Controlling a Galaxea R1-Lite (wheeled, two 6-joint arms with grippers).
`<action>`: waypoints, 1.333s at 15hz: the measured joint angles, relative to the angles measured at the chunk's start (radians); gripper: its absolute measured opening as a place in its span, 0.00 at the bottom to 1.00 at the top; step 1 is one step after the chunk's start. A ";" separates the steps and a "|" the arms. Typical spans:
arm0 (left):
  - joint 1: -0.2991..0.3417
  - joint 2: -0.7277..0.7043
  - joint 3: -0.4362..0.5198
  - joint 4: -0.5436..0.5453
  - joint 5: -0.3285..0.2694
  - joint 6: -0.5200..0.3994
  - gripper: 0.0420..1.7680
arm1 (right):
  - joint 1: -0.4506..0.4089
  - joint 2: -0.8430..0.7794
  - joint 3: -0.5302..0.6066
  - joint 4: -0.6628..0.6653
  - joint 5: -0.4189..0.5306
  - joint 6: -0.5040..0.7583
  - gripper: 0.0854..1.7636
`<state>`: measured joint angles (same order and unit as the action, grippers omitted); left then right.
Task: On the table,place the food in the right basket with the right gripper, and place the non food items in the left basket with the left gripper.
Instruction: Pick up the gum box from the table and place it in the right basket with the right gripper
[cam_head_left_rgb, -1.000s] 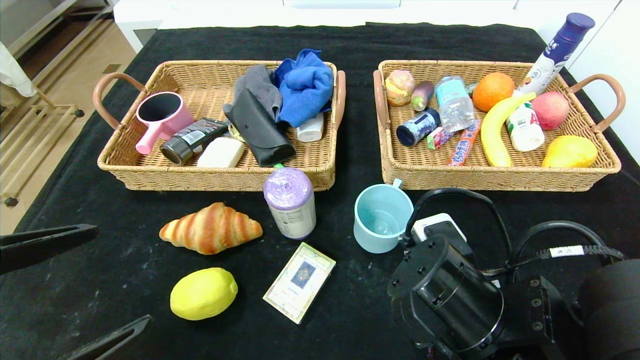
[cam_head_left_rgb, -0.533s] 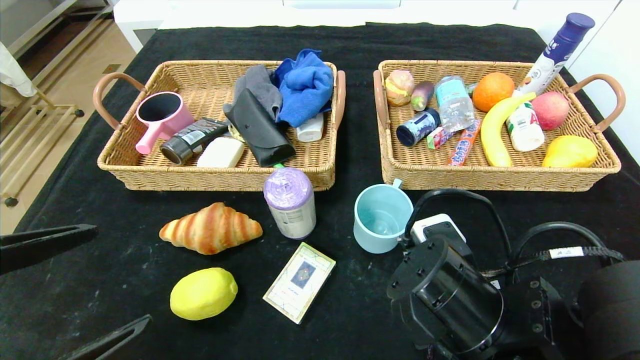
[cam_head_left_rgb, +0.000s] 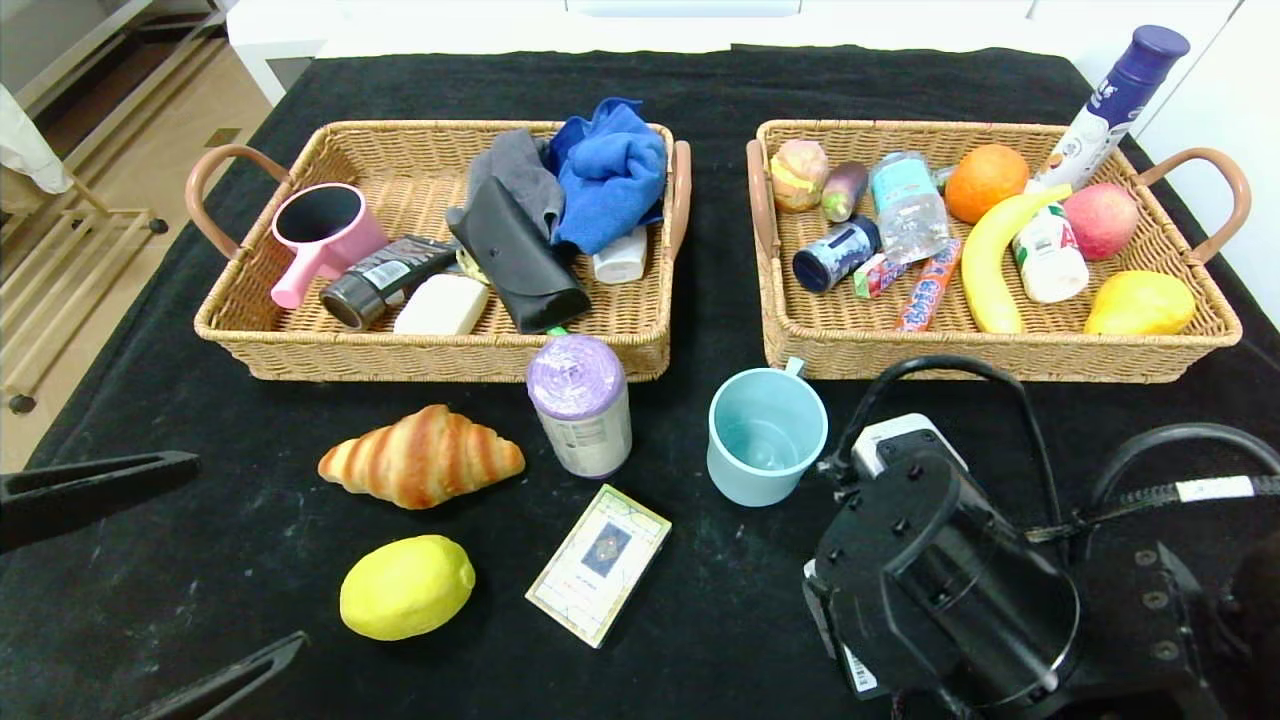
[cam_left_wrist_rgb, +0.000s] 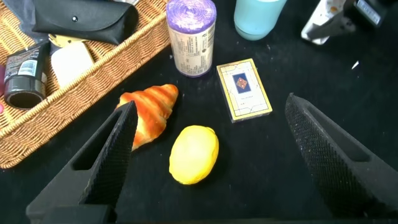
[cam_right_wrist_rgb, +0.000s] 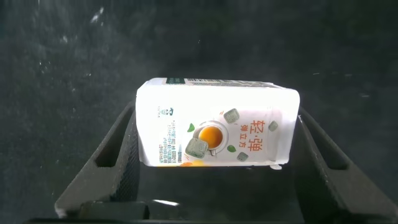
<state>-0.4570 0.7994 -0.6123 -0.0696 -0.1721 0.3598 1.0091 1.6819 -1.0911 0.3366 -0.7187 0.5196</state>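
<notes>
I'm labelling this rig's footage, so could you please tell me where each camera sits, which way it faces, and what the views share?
Head view: from the robot's head, forward and down on the table, both baskets, the right arm, the left gripper.
Left wrist view: on the left arm, down between its open fingers at the lemon.
Right wrist view: on the right arm, down at the white carton held between its fingers.
Shared: head and left wrist both show lemon, croissant, card box.

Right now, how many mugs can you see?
2. A pink mug lies in the left basket; a blue mug stands on the table before the right basket. Others may be hidden under the cloths.
</notes>
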 joint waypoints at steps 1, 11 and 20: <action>0.000 0.000 0.001 0.000 0.000 0.000 0.97 | -0.007 -0.014 0.000 0.000 0.000 -0.008 0.77; 0.000 0.000 0.001 0.000 0.000 0.002 0.97 | -0.151 -0.178 -0.015 -0.023 0.001 -0.201 0.77; 0.000 -0.006 -0.001 -0.003 0.000 0.002 0.97 | -0.283 -0.182 -0.094 -0.201 0.037 -0.415 0.77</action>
<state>-0.4570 0.7938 -0.6138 -0.0721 -0.1721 0.3617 0.7257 1.5000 -1.1849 0.1355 -0.6821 0.1047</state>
